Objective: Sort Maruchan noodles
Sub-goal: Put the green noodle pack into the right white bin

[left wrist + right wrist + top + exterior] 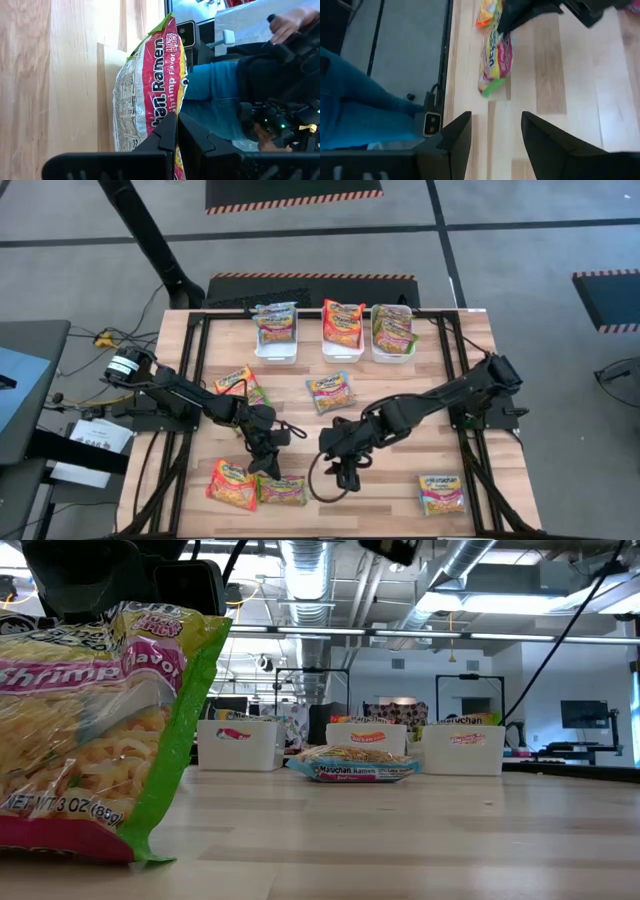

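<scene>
Maruchan packets lie loose on the wooden table: one (pixel 332 392) in the middle, one (pixel 243 385) to the left, an orange one (pixel 231 483) and one (pixel 441 494) at the near edge. More stand in three white bins (pixel 343 348) at the far edge. My left gripper (pixel 268 465) is shut on a green-edged pink shrimp packet (pixel 282 490), which fills the left of the low view (pixel 90 720). My right gripper (pixel 345 475) hangs open just to its right, touching nothing; its wrist view shows the open fingers (pixel 496 125) and that packet (pixel 495 60) beyond. My left gripper pinches the shrimp packet between its two fingers (pixel 165 135) near the middle of the upper long edge, coming from above. The packet stands on edge, tilted, hanging below the fingers. Its lower edge (pixel 70 845) is at the table top; whether it touches, I cannot tell.
The three bins sit in a row along the far edge, between black frame rails (pixel 195 370) on both sides. Bare wood (pixel 400 470) lies between the right gripper and the near-right packet. A person in blue jeans (pixel 215 85) stands beyond the near edge.
</scene>
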Tool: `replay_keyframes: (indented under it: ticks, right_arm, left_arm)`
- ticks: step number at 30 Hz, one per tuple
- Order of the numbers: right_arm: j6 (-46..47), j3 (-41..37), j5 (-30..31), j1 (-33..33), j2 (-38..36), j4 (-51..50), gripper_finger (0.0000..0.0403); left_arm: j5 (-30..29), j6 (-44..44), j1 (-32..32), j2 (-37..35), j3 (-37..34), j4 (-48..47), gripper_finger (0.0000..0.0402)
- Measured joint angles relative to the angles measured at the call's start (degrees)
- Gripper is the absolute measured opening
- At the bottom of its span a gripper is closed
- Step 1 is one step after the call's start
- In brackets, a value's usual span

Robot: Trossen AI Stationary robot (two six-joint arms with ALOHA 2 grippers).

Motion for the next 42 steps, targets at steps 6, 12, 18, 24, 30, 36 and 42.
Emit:
replay_keyframes:
  ticks: [6, 12, 18, 24, 30, 36, 42]
  right_arm:
    - [-4.0, -6.6, -3.0, -0.7, 0.0, 13.4, 0.0195]
    - [-4.0, -12.4, -3.9, -2.7, 0.0, 23.7, 0.0195]
    - [-0.7, -15.9, -3.5, -3.9, 1.5, 32.2, 0.0195]
    - [2.8, -15.8, -5.8, -3.8, 7.7, 40.2, 0.0195]
    - [6.0, -15.9, -6.3, -3.8, 10.5, 43.3, 0.0195]
    - [6.2, -15.8, -6.2, -3.8, 10.5, 43.8, 0.0195]
    - [9.2, -15.6, -6.1, -3.7, 13.5, 44.5, 0.0195]
  left_arm:
    - [0.0, -0.5, 0.0, 0.0, 0.0, -1.1, 0.0]
    - [-0.5, -0.6, 0.0, 0.0, 0.0, -1.2, 0.0]
    - [-0.5, -1.1, 0.0, 0.0, 0.0, -1.2, 0.0]
    - [-1.5, -1.4, 0.0, 0.0, 0.0, -0.9, 0.0]
    - [-1.6, -1.3, 0.0, 0.0, 0.0, -1.1, 0.0]
    - [-1.9, -1.1, 0.0, 0.0, 0.0, -1.1, 0.0]
    - [-2.1, -1.0, 0.0, 0.0, 0.0, -1.0, 0.0]
